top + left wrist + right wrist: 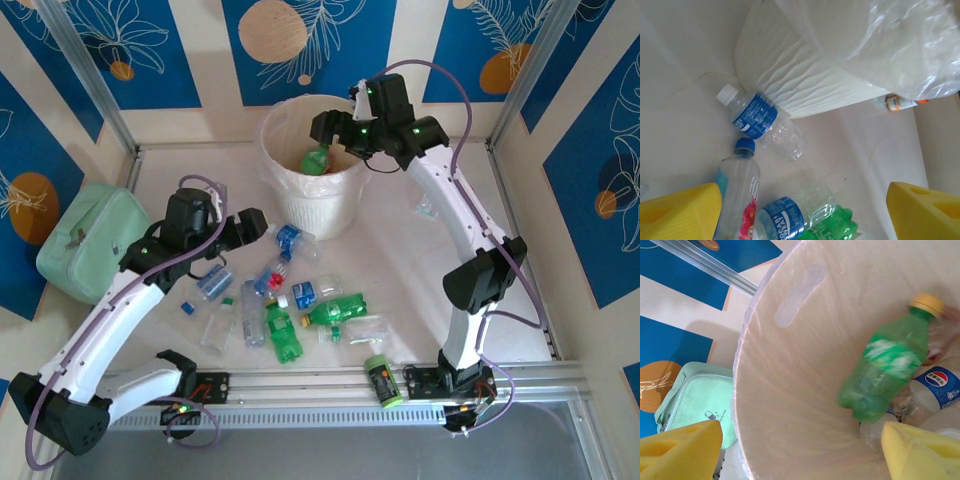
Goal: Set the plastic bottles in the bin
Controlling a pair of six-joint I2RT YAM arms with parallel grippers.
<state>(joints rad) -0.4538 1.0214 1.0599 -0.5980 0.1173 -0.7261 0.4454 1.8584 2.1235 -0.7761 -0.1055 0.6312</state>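
- Top external: right gripper [335, 135] hangs over the bin [320, 205]; left gripper [258, 228] is above plastic bottles [283, 335] scattered on the table [400, 260].
- Left wrist: left gripper [802, 190] spread wide, empty, above a blue-labelled bottle [757, 117].
- Right wrist: right gripper [802, 427] spread wide; a blurred green bottle [885, 375] is inside the bin [790, 390].

blurred label on the green bottle [885, 365], Pepsi-labelled bottle [940, 385] cut by right edge, orange-capped container [897, 103] partly behind bin liner [910, 45]

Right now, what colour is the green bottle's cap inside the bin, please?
Yellow cap; right wrist view.
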